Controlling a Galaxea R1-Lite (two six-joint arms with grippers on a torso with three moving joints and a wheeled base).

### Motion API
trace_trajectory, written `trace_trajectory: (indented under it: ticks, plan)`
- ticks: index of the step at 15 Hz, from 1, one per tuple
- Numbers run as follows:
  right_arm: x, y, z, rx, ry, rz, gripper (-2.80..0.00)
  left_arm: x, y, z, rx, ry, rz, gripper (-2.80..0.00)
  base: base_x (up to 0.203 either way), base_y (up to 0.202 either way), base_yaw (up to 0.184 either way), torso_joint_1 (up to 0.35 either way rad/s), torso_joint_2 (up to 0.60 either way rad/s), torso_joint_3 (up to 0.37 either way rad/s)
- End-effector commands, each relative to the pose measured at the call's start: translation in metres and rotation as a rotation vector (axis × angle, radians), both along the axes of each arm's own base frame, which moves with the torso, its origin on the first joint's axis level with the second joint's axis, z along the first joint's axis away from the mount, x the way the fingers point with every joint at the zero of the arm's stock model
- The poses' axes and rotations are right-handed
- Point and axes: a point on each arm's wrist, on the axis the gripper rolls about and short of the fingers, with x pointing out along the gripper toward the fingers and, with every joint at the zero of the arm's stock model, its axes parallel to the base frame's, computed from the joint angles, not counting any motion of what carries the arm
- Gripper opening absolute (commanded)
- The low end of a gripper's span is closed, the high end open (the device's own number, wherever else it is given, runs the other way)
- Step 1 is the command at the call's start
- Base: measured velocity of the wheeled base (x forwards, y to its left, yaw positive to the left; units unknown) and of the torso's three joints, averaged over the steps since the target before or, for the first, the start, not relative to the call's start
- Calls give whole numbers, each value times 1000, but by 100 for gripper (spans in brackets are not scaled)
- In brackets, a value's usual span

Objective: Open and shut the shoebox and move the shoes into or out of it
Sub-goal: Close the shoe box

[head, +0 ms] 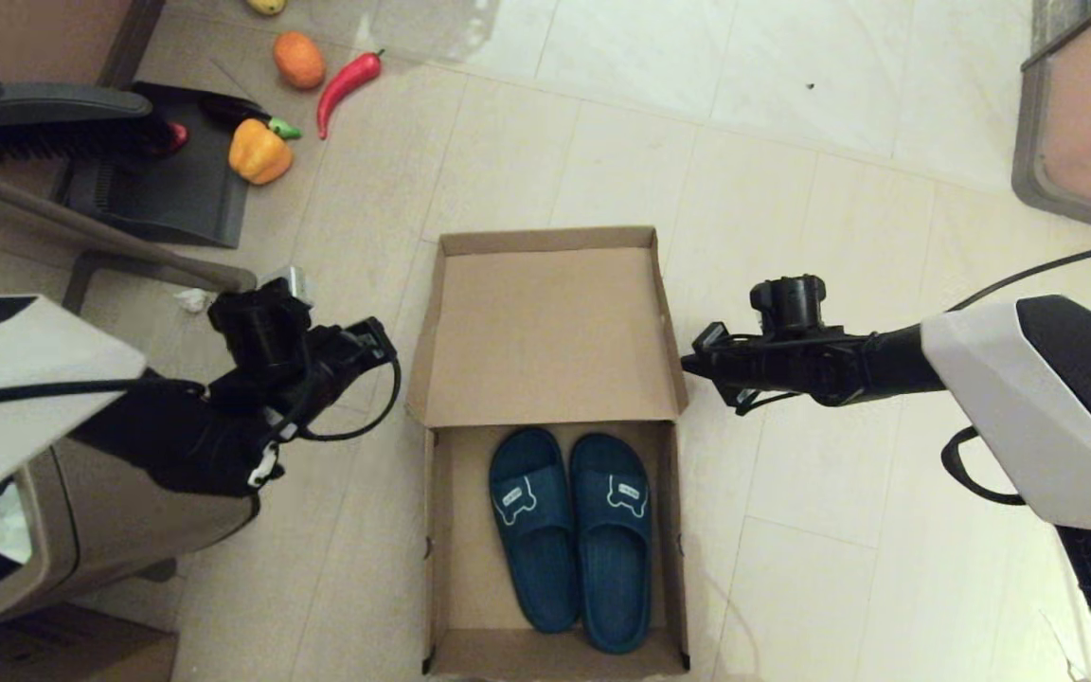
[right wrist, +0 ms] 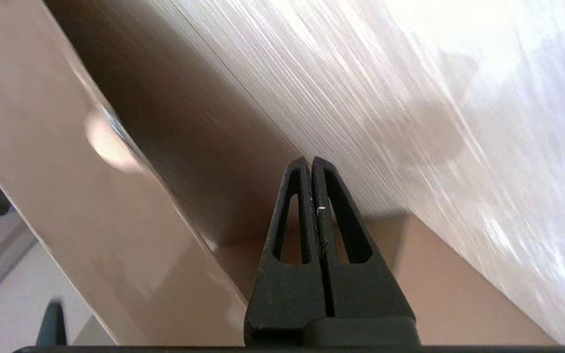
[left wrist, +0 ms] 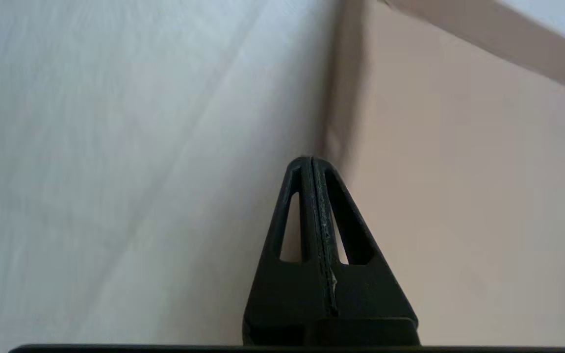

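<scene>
The brown cardboard shoebox (head: 451, 530) stands open on the tiled floor, its flap lid (head: 545, 327) tilted back on the far side. Two dark teal slippers (head: 572, 530) with white bear outlines lie side by side inside it. My left gripper (head: 384, 346) is shut and empty, just left of the lid's left side flap; its wrist view shows the shut tips (left wrist: 312, 159) close to the cardboard (left wrist: 459, 196). My right gripper (head: 689, 363) is shut and empty at the lid's right side flap, tips (right wrist: 310, 159) near the cardboard wall (right wrist: 91, 206).
A dustpan (head: 167, 180) and brush (head: 44, 123) lie at the far left with a yellow pepper (head: 259, 152), an orange (head: 298, 60) and a red chilli (head: 345, 87). A brown bin (head: 81, 521) stands near left. A grey-framed panel (head: 1076, 114) is far right.
</scene>
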Motion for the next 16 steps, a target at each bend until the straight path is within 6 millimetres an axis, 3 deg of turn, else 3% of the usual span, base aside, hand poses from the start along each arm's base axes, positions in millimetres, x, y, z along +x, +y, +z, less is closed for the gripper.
trace_trajectory:
  ticks: [1, 3, 6, 9, 16]
  plan:
    - [12, 3, -2, 11, -13, -1, -280, 35, 2, -29, 2, 24, 19, -280, 0, 0, 0, 0, 0, 0]
    - [15, 5, -6, 20, 9, -1, -280, 56, 3, -47, 6, 50, 32, -280, 0, 0, 0, 0, 0, 0]
    - [13, 8, 4, 92, 12, -15, -280, 65, -1, -60, 13, 85, 33, -280, 0, 0, 0, 0, 0, 0]
    - [16, 11, 13, 218, -27, 27, -280, 65, -5, -64, 18, 112, 24, -280, 0, 0, 0, 0, 0, 0]
    - [13, 12, 24, 323, 0, 120, -280, 64, -24, -55, 14, 98, -21, -280, 0, 0, 0, 0, 0, 0]
